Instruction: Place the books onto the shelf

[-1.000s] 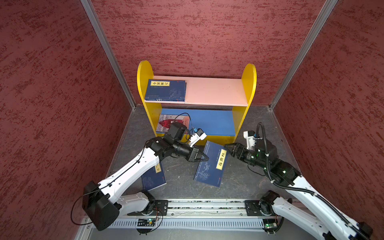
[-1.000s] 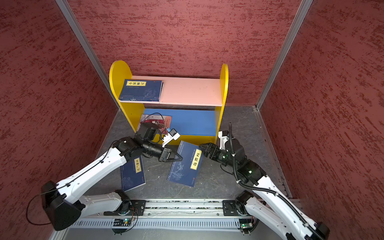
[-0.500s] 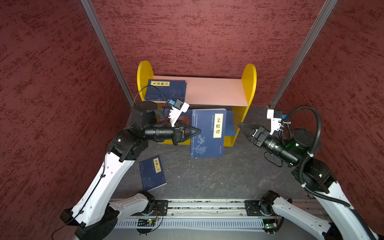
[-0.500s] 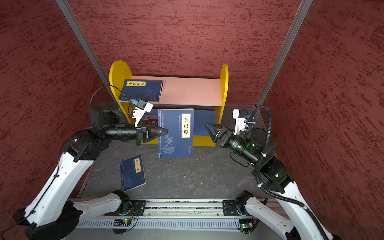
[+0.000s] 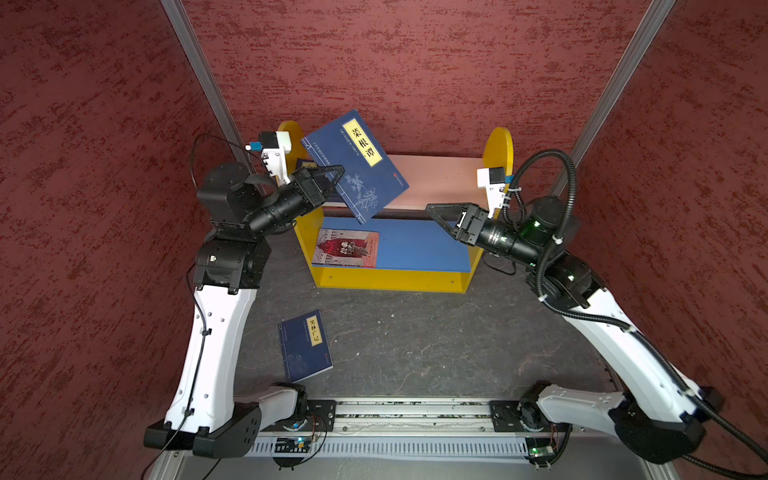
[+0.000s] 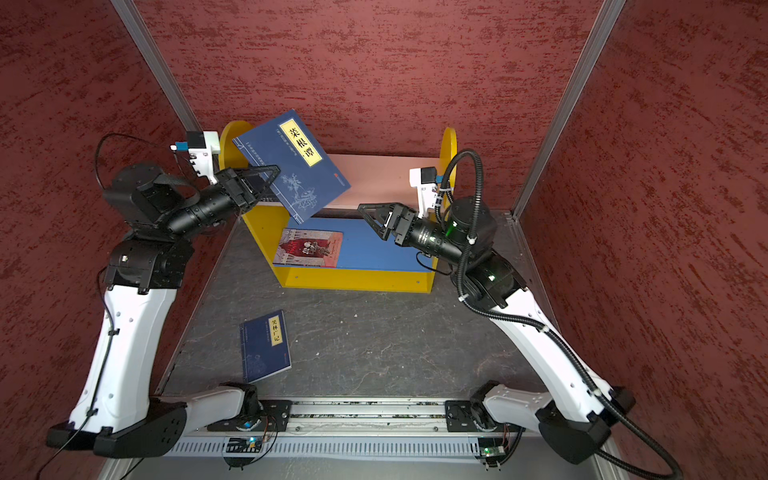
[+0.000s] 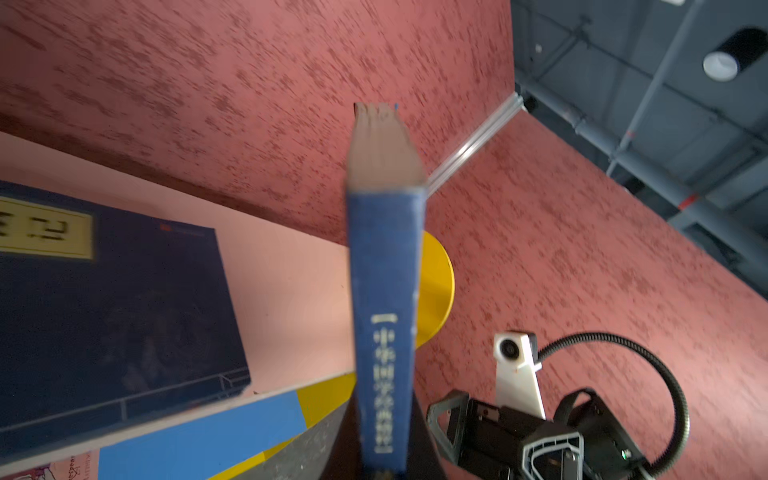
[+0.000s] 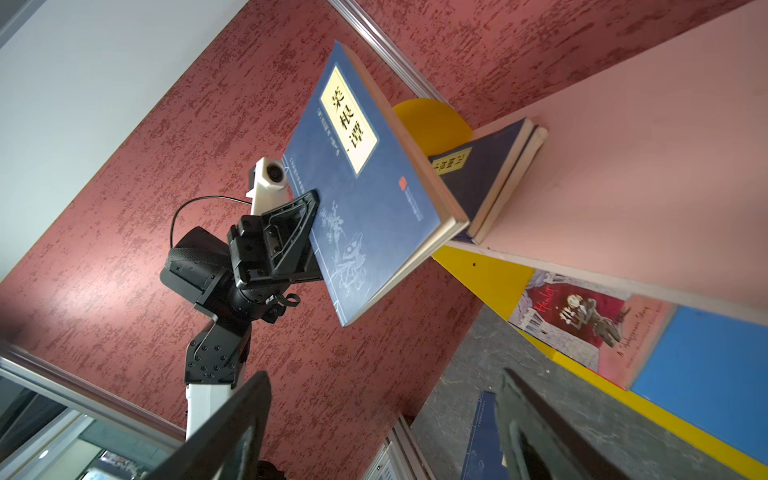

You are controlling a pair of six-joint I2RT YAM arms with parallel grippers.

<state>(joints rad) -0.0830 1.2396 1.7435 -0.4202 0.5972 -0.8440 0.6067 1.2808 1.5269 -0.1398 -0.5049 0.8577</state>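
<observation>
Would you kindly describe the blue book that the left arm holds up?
The held book is a thin navy paperback with a yellow label of black Chinese characters, a pale floral drawing and tan page edges. It hangs tilted over the shelf's left end, the left gripper's jaws shut on its spine edge.

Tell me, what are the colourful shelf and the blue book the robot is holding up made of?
The shelf looks like painted wood or board: flat stiff panels, matte yellow, pink and blue, with small screw holes along the front. The blue book seems paper with a matte card cover: beige page edges show beside its thin cover in the right wrist view.
</observation>
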